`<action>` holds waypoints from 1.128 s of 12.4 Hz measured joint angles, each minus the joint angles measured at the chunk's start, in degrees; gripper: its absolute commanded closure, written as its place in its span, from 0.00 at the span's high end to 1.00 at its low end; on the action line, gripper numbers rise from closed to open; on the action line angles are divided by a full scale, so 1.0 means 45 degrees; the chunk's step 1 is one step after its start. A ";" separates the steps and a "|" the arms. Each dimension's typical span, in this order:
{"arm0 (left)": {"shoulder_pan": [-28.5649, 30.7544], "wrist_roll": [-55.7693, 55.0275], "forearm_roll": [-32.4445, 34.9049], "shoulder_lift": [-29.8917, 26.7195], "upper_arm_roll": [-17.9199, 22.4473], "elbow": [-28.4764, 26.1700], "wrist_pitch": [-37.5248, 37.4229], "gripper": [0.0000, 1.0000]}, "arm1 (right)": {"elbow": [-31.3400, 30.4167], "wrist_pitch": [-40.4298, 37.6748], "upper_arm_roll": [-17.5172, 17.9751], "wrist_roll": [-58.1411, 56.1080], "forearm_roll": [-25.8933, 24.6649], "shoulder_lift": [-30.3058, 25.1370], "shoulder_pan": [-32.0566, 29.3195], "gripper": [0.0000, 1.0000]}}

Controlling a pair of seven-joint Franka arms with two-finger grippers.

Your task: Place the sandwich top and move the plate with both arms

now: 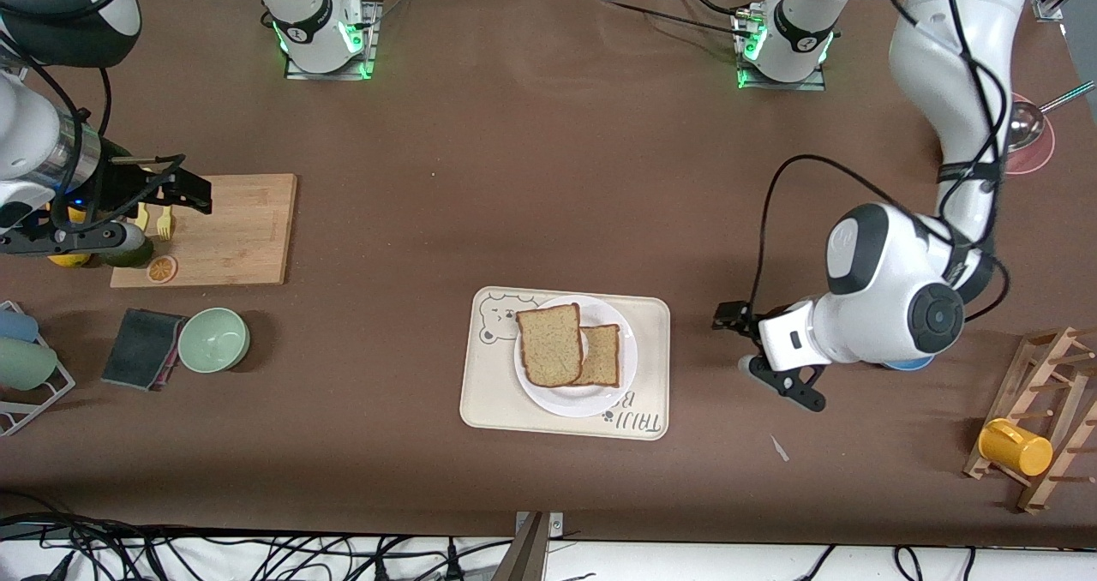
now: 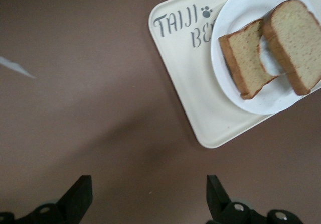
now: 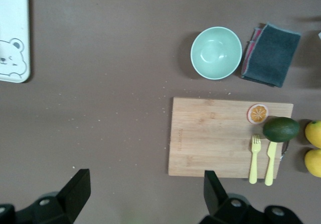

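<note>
Black-fingered, my left end effector (image 1: 744, 341) hangs open over bare worktop beside the tray (image 1: 488, 392). My right end effector (image 1: 184, 188) waits open over the board (image 1: 248, 230). The top (image 1: 548, 345) already lies askew on the lower slice (image 1: 602, 356), on the plate (image 1: 576, 401) in the tray; I judge the plate move remains.

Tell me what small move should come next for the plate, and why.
Probably bring the left hand in toward the plate rim. The sandwich top already lies on the lower slice, the plate still sits on the bear-print tray, and both hands are open and empty, the right hand over the cutting board.
</note>
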 measured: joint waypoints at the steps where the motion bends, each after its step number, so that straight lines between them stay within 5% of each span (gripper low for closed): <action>1: -0.0002 -0.0105 0.0970 -0.0491 0.0000 0.0009 -0.0243 1.00 | 0.0004 0.0000 -0.0025 0.0000 0.0226 -0.0032 -0.0002 1.00; 9: 0.1041 -0.0342 0.1694 -0.4187 0.0381 0.0076 -0.2489 1.00 | 0.0021 0.0023 -0.0059 -0.0009 0.0338 -0.0071 -0.0002 1.00; 14: 0.1222 -0.3628 0.1595 -0.5106 0.0204 -0.0019 -0.4286 1.00 | 0.0023 0.0028 -0.0060 -0.0012 0.0338 -0.0071 -0.0002 1.00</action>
